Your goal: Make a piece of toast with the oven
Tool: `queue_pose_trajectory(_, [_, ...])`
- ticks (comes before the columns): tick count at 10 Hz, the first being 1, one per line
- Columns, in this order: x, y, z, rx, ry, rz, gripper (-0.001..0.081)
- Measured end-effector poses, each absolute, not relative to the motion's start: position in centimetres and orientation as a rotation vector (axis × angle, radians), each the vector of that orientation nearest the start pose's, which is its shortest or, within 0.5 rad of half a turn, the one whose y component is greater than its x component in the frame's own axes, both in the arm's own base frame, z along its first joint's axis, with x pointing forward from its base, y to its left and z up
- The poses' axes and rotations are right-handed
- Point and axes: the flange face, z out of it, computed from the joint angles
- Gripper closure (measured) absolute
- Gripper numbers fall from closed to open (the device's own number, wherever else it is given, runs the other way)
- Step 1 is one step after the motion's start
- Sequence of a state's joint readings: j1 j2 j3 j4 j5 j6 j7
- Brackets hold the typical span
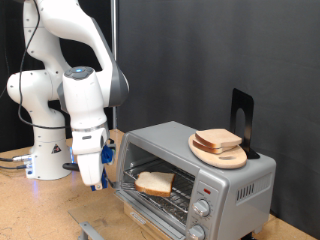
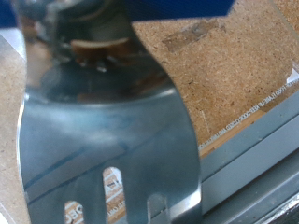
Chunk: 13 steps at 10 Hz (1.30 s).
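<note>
The silver oven (image 1: 215, 180) stands at the exterior view's right with its door (image 1: 150, 208) dropped open. One piece of toast (image 1: 155, 182) lies on the wire rack inside. Two more, alike slices lie stacked on a round wooden plate (image 1: 232, 158) on top of the oven. My gripper (image 1: 95, 178), with blue fingers, hangs just left of the open oven and points down. In the wrist view a shiny slotted metal spatula (image 2: 103, 131) runs out from under the blue fingers (image 2: 177, 7) over the chipboard table (image 2: 234, 65). The gripper seems shut on its handle.
A black stand (image 1: 242, 115) rises behind the plate on the oven top. The robot's white base (image 1: 45, 150) is at the exterior view's left, with a dark curtain behind. The oven's two knobs (image 1: 200, 210) face the front.
</note>
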<state>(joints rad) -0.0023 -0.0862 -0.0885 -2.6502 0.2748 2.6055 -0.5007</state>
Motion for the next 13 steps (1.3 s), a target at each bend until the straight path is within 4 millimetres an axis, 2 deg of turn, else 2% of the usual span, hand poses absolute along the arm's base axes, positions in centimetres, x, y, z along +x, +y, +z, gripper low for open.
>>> queue_pose_trajectory(4, [42.6,-4.4,28.1,-2.958,-0.242,-0.172,0.0443])
queue_pose_trajectory(9, [42.3,-2.1,29.2,-2.940,-0.316,-0.208,0.0443])
queue_pose_trajectory(13, [41.6,-0.9,28.5,-2.941,-0.326,-0.179,0.0443])
